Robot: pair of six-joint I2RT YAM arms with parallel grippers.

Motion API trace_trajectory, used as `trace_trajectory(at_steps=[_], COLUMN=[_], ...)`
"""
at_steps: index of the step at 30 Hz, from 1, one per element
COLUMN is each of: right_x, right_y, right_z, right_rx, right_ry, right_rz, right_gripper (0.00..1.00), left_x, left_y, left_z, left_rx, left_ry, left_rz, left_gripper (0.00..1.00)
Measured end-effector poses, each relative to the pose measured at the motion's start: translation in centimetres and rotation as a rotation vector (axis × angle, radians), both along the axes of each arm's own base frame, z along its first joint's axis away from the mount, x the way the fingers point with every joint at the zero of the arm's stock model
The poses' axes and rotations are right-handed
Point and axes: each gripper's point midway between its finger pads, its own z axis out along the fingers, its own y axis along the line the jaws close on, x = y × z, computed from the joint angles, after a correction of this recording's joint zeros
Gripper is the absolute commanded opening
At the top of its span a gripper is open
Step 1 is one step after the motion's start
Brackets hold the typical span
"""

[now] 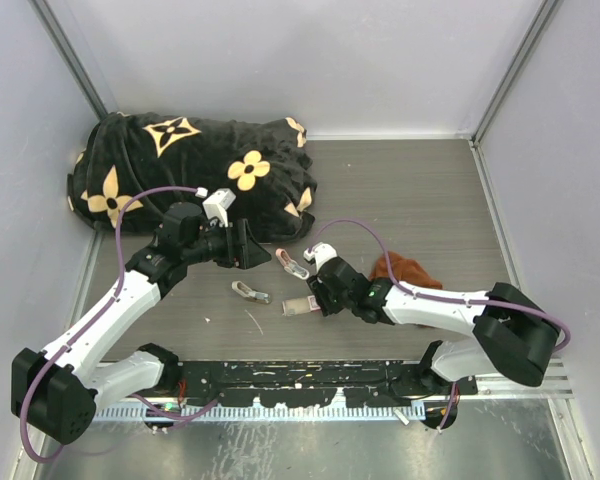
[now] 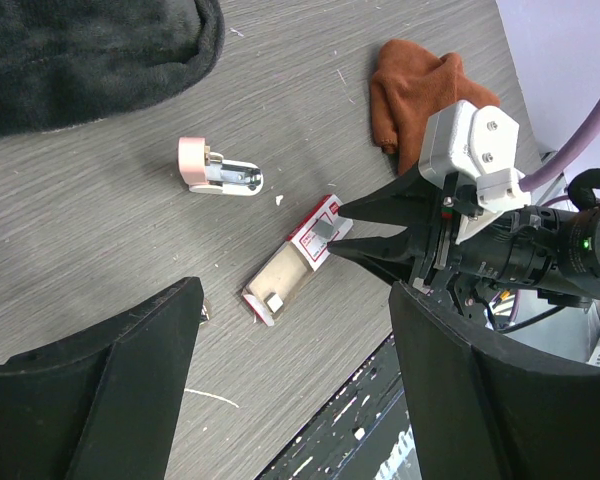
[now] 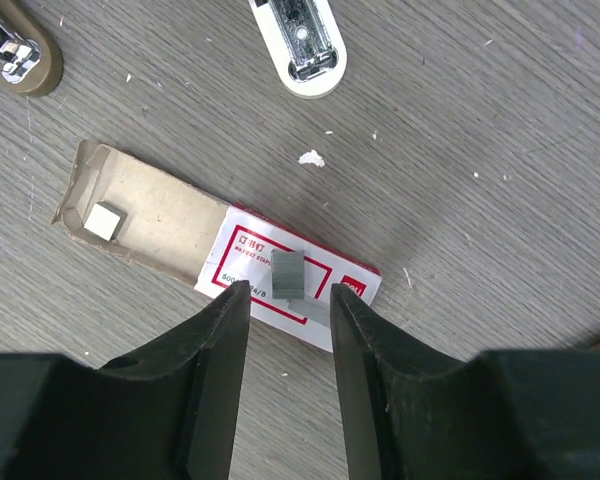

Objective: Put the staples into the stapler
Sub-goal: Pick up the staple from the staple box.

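My left gripper (image 1: 248, 246) hangs wide open over the bench (image 1: 420, 190), with nothing between its fingers. Just right of it the stapler (image 1: 293, 263) lies flat on the wood, pink end and metal showing, and neither gripper is touching it. Nearer me lies the staple box (image 3: 325, 285), red label up, with its tray (image 3: 155, 215) slid out. A short strip of staples (image 3: 288, 274) sits on top of the label. My right gripper (image 3: 288, 298) is right over it, jaws partly open, one finger on each side of the strip with a gap on both sides, so it is not pinched. The stapler is just beyond the box. Further right, the rust cloth (image 1: 405, 270) lies bunched beside my right arm.
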Motion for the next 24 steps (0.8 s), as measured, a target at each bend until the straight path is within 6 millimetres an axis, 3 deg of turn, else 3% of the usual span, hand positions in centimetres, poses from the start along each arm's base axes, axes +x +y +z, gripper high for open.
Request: trace_trajectory(at_steps=[24], right_x=[0.3], right_y=[0.1], right_z=[-1.1], right_rx=[-0.012], right_ry=[-0.002], right_rz=[-0.006], right_gripper=[0.29], left_x=[0.0], left_y=[0.0], left_z=[0.0], left_rx=[0.000], left_ry=[0.000], left_rz=[0.000], left_gripper=[0.77])
